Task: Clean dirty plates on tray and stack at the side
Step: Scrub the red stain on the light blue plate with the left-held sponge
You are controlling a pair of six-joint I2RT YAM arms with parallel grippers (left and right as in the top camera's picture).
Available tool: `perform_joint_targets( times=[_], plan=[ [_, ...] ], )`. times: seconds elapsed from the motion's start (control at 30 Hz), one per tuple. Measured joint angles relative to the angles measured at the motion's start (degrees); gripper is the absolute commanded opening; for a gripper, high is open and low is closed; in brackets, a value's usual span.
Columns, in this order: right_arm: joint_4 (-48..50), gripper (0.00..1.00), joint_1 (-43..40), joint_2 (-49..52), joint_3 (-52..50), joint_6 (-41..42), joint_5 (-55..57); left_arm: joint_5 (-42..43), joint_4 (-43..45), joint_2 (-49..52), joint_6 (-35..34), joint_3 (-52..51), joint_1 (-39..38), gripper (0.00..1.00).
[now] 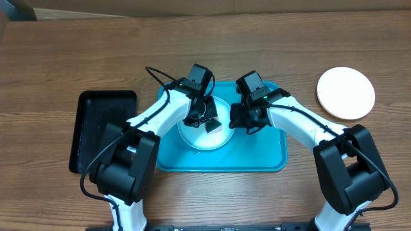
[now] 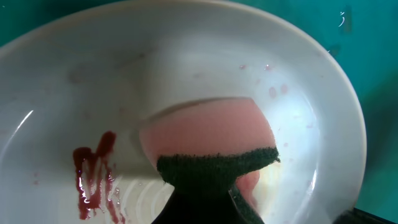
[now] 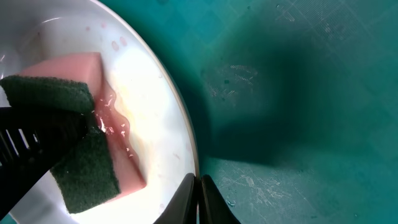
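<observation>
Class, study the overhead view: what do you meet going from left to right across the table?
Black tray → left hand holding the sponge → right hand at the dirty plate rim → lone plate far right.

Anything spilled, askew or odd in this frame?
Nothing alarming. The white plate carries a dark-red smear running in streaks, and pinkish liquid pools beside the sponge held by the left gripper. That fits mid-wipe; no red shows on the tray.
</observation>
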Motion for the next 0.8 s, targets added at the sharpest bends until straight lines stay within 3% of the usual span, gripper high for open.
perform_joint_targets(
  times=[0.17,0.53,0.67,0.8],
  plan=[
    [0.48,0.04,0.13,-0.02,0.02,0.00,-0.55,-6.75,-4.28,0.24,1.07,1.44,-0.72,0.04],
    [0.02,0.04,0.59,-0.02,0.09,0.02,-0.37,-33.55,-22.38,3.06,2.51,8.37,-0.46,0.04],
    [-0.09,0.04,0.48,-0.02,0.07,0.02,0.17,-35.89,-26.99,3.61,2.95,15.21,-0.04,0.04],
    [-0.17,0.04,0.48,-0.02,0.07,0.02,0.46,-30.75,-27.65,3.61,3.34,21.79,0.13,0.04]
  ],
)
